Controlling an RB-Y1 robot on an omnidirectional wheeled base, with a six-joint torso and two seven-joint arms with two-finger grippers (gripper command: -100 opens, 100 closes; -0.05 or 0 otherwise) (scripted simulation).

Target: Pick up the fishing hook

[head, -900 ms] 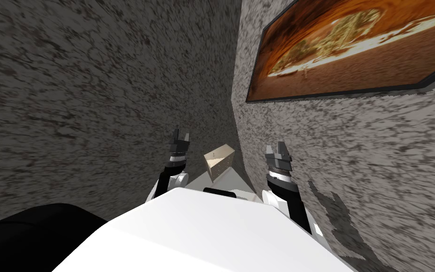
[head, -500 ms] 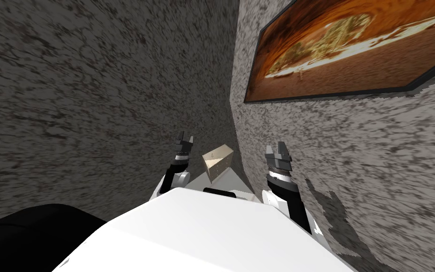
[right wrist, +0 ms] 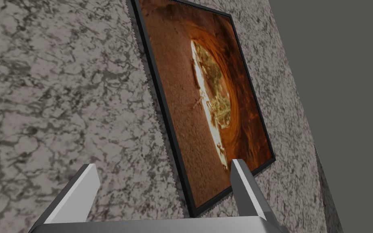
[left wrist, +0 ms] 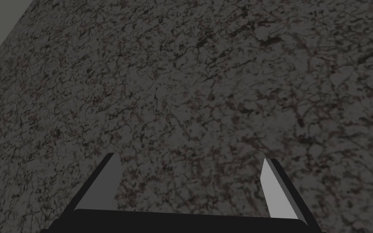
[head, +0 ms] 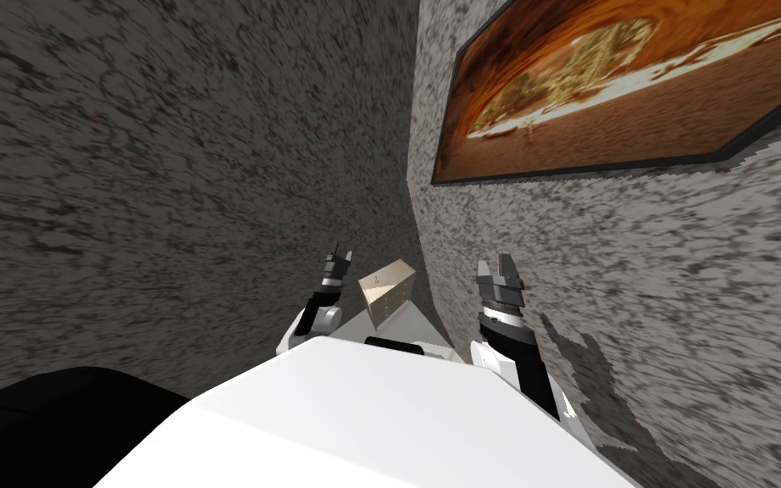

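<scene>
Here the fishing hook (head: 375, 275), a tiny speck whose long axis I cannot tell, lies atop the beige cabinet (head: 393, 301) between both grippers, nearer the left gripper (head: 342, 252) than the right gripper (head: 500, 261), both spread and empty.

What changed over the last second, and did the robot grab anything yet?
The left gripper has swung in toward the small beige cabinet and now leans toward it. My head camera also shifted slightly. Nothing was taken hold of: the gripper is open and empty. The right gripper stayed where it was, also open, and the cabinet itself did not move.
</scene>
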